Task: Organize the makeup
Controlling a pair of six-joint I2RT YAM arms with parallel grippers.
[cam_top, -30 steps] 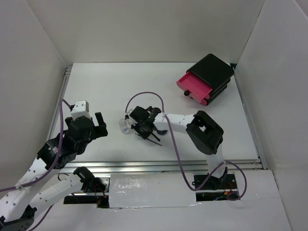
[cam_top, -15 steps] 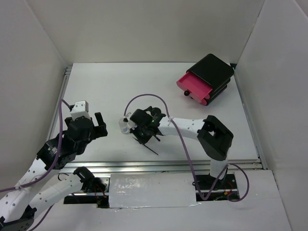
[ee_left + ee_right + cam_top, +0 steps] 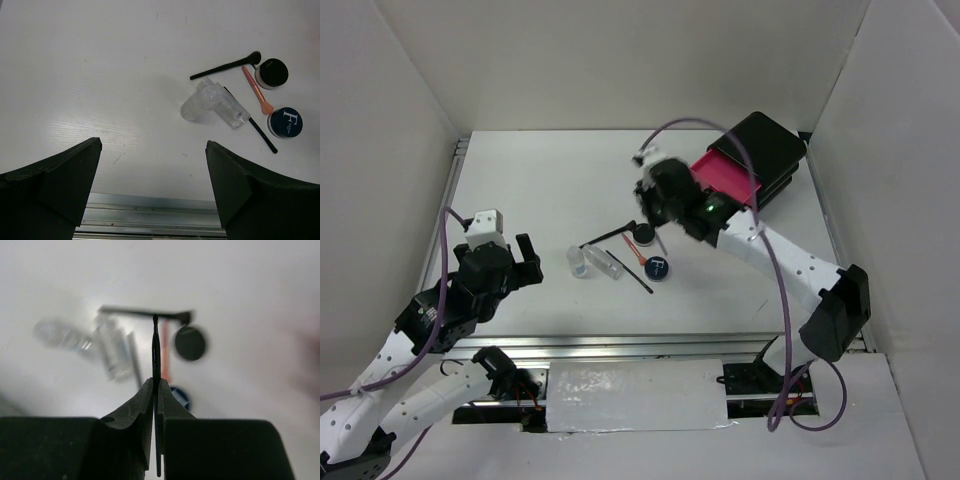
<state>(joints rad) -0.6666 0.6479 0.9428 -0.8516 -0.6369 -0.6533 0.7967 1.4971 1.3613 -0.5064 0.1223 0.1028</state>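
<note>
The makeup lies in a cluster at mid-table: a black brush (image 3: 605,237), a black round compact (image 3: 640,237), an orange-tipped stick (image 3: 632,251), a dark-blue compact (image 3: 658,268), a clear vial (image 3: 578,262), a tube (image 3: 608,264) and a thin black pencil (image 3: 643,281). My right gripper (image 3: 652,207) hangs high above the cluster, shut on a thin black stick (image 3: 156,350) that pokes out past its fingertips (image 3: 156,385). My left gripper (image 3: 154,190) stands wide open and holds nothing, high at the near left; the vial (image 3: 200,102) and blue compact (image 3: 287,121) lie ahead of it to the right.
A black box (image 3: 765,145) with pink drawers stands at the back right, its top drawer (image 3: 725,180) pulled open towards the middle. White walls close in the table on three sides. A metal rail (image 3: 150,217) runs along the near edge.
My right arm has risen off the cluster with the thin black stick pinched in its jaws and swung back and right, towards the box. The left arm has not moved.
</note>
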